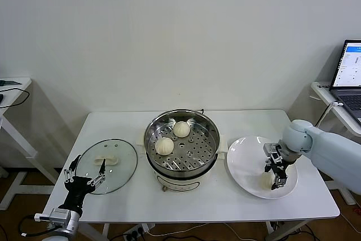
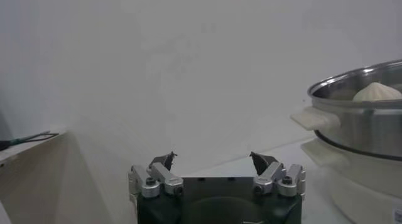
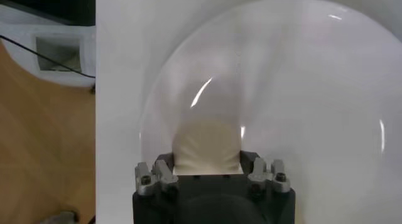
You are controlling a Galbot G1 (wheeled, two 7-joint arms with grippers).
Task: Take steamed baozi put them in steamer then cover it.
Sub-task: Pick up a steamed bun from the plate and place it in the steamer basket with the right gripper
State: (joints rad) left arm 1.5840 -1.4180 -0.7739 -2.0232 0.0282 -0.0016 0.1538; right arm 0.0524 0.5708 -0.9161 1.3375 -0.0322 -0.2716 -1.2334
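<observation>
The steel steamer [image 1: 181,145] stands at mid-table with two steamed baozi [image 1: 181,128] [image 1: 164,145] on its perforated tray. A third baozi [image 3: 207,140] lies on the white plate [image 1: 248,162] to the steamer's right, and my right gripper [image 1: 276,176] is shut on it from above, a finger pressed against each side. The glass cover [image 1: 107,165] lies flat to the steamer's left. My left gripper [image 1: 84,182] hovers open at the cover's near edge with nothing in it; its wrist view shows the steamer [image 2: 358,118] and one baozi [image 2: 377,91] off to the side.
A laptop [image 1: 352,71] sits on a side table at the far right. Another small table [image 1: 11,86] with cables stands at the far left. The plate's near rim lies close to the table's front edge.
</observation>
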